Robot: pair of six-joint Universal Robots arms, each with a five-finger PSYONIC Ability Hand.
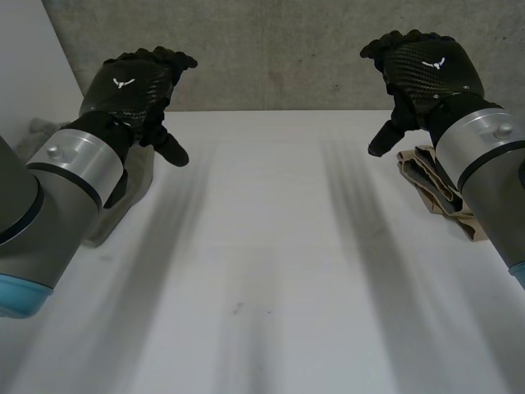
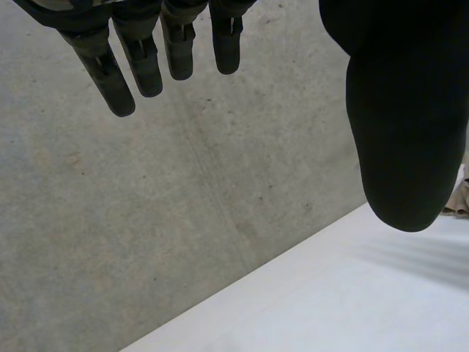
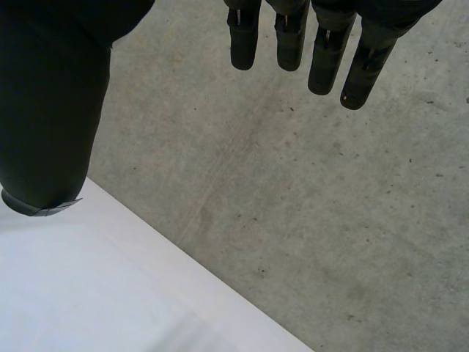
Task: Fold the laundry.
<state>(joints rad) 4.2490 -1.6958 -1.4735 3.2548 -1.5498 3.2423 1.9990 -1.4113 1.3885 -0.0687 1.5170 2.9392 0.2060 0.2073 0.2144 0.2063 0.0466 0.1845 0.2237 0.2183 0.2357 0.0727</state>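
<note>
My left hand [image 1: 135, 82] hangs above the far left of the white table [image 1: 271, 263] and my right hand [image 1: 426, 70] above the far right, well apart, both before the concrete wall [image 1: 271, 49]. In the left wrist view my fingers [image 2: 143, 62] run out straight and loose, the thumb [image 2: 407, 125] set wide of them, holding nothing. In the right wrist view the right hand's fingers [image 3: 293, 37] and thumb [image 3: 51, 110] stand likewise, spread and empty. A folded beige cloth [image 1: 422, 176] lies at the table's right edge, much of it hidden behind my right wrist. A grey cloth [image 1: 141, 182] lies at the left edge, largely covered by my left forearm, so I cannot make out its shape or whether it is folded.
</note>
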